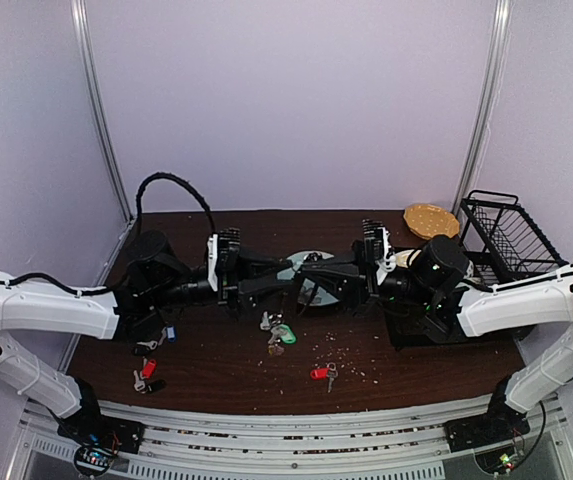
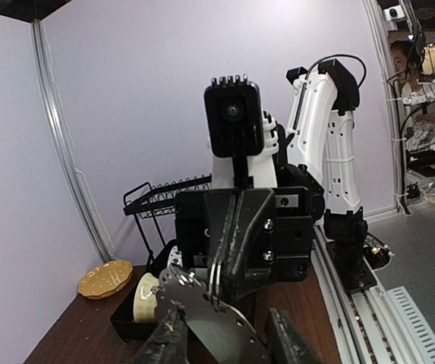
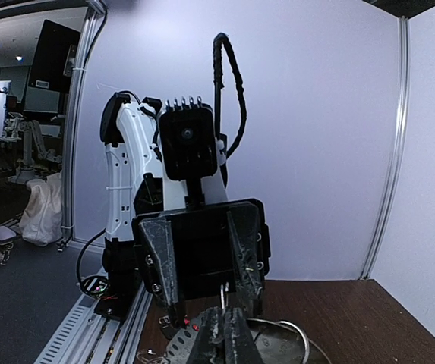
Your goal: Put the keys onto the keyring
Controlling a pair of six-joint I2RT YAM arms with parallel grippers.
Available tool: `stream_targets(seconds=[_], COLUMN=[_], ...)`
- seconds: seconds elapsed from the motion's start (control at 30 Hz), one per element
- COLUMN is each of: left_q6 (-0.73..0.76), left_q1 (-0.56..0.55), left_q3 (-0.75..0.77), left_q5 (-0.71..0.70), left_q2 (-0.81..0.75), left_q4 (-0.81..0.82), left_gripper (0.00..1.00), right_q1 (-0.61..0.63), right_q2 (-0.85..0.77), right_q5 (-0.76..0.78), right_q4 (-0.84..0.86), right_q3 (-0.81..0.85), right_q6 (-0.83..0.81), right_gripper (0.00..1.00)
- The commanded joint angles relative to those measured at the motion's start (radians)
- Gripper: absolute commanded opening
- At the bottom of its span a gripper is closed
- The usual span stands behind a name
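Observation:
My two grippers meet tip to tip over the pale green plate (image 1: 296,260). My right gripper (image 1: 309,280) is shut on the thin double wire of the grey keyring (image 2: 217,277), which stands up from its fingers (image 3: 236,337). My left gripper (image 1: 284,283) is open, and its fingers (image 2: 170,341) straddle the ring and a flat dark perforated piece (image 2: 209,326) that I cannot identify. Keys lie on the table in front: one with a green tag (image 1: 284,333), a silver key (image 1: 266,320), a red tag (image 1: 318,373), another red tag (image 1: 148,367) and a blue tag (image 1: 171,333).
A black wire dish rack (image 1: 511,235) stands at the back right, beside a tan dotted plate (image 1: 431,220). A black tray (image 1: 416,325) lies under the right arm, with a yellowish bowl (image 2: 147,297) in it. Crumbs are scattered near the front edge.

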Motion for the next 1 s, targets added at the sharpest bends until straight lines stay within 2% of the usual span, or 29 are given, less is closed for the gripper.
stream_targets(seconds=[0.0,0.13,0.23,0.33,0.57,0.73,0.97], left_q6=[-0.042,-0.062,-0.047,-0.021,-0.011,-0.013,-0.01], left_q1=[0.01,0.021,0.03,0.03,0.03,0.029,0.023], left_q3=[0.039,0.049,0.056,0.064,0.095,0.112,0.124], left_q5=[0.058,0.09,0.071,0.041,0.021,0.011,0.014], left_q2=[-0.007,-0.026,-0.038,-0.023,0.02,0.036,0.048], left_q4=[0.071,0.065,0.019,-0.025,-0.031,-0.042,-0.056], left_gripper=[0.43,0.44,0.32,0.25,0.24,0.16,0.16], right_q1=[0.003,0.002,0.002,0.002,0.003,0.004,0.004], right_q2=[-0.033,-0.034,-0.035,-0.036,-0.045,-0.046,-0.045], right_q5=[0.0,0.0,0.0,0.0,0.003,0.006,0.006], right_q4=[0.046,0.044,0.043,0.045,0.037,0.038,0.04], right_q3=[0.007,0.006,0.006,0.006,0.001,-0.001,-0.002], right_q6=[-0.015,-0.016,-0.017,-0.017,-0.019,-0.018,-0.023], right_gripper=[0.0,0.0,0.0,0.0,0.0,0.0,0.0])
